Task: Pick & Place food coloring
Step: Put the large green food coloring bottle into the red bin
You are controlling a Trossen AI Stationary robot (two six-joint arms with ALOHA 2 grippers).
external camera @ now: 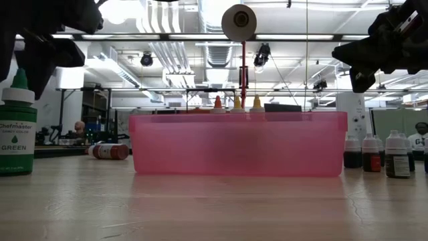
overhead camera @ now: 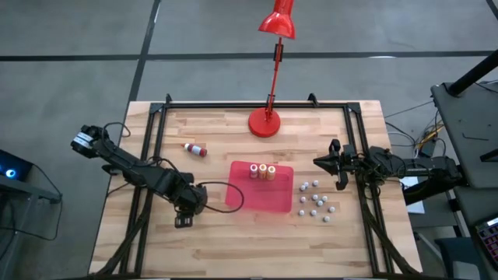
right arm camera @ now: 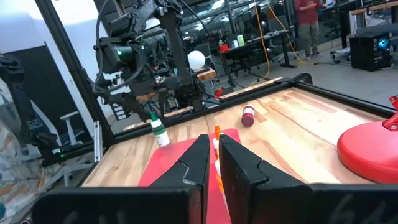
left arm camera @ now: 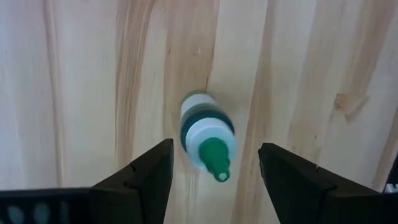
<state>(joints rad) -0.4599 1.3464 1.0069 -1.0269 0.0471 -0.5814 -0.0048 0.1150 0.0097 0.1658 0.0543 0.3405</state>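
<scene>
A food coloring bottle with a green cap stands upright on the wood, also seen in the low view as the green bottle. My left gripper hangs open just above it, one finger on either side, touching nothing; in the high view the left gripper hides the bottle. Three orange- and yellow-tipped bottles stand in the red tray. A red-capped bottle lies on its side toward the far left. My right gripper waits shut, right of the tray.
Several small white-capped dark bottles stand on the table right of the tray, below my right gripper. A red desk lamp's base sits at the far edge. A black frame rail runs along the table's sides. People show in the room behind.
</scene>
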